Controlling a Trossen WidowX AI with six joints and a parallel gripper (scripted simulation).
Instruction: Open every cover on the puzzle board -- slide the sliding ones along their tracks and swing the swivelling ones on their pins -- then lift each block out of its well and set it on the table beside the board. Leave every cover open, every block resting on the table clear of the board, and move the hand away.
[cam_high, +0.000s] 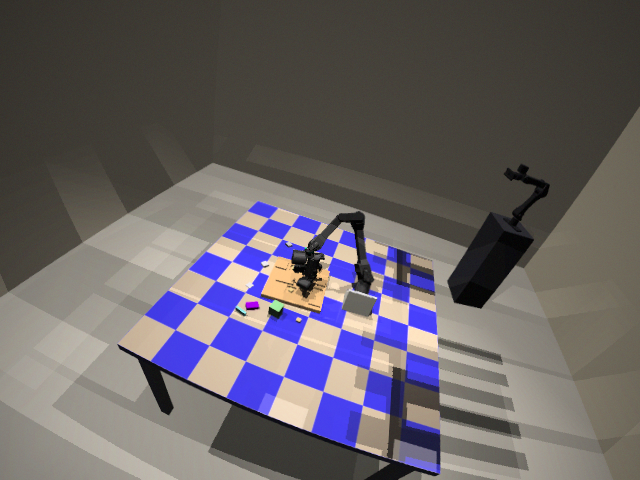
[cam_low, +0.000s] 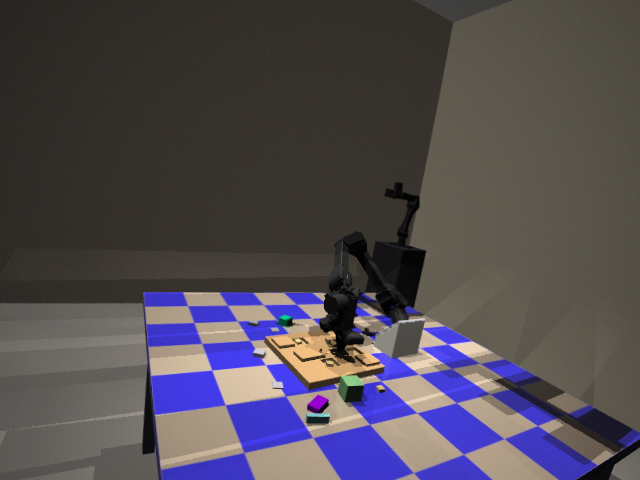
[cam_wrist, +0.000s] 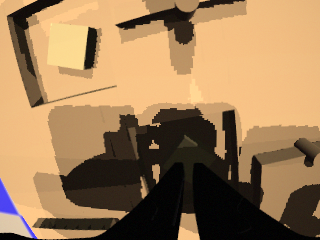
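The wooden puzzle board (cam_high: 273, 290) (cam_low: 341, 373) (cam_wrist: 140, 65) lies on the table. Raised tan covers (cam_low: 308, 352) (cam_low: 368, 359) show on it. In the wrist view a pale yellow block (cam_wrist: 68, 46) sits in an uncovered well at upper left. An olive block (cam_wrist: 187, 142) lies in deep shadow just ahead of the fingertips; its outline is mostly hidden. My gripper (cam_high: 305, 293) (cam_low: 339, 351) (cam_wrist: 187, 171) points down, low over the board, nearly shut with a narrow gap and nothing seen between its fingertips. A small tan block (cam_high: 298, 319) (cam_low: 380, 388) rests on the table off the board.
A green cube (cam_high: 276, 308) (cam_low: 351, 388), a purple block (cam_high: 252, 305) (cam_low: 317, 403) and a teal bar (cam_high: 240, 310) (cam_low: 317, 418) lie near the board. Several pale pieces and a teal-green block (cam_low: 285, 320) lie beyond. A grey slanted panel (cam_high: 359, 303) (cam_low: 408, 338) stands by the arm base.
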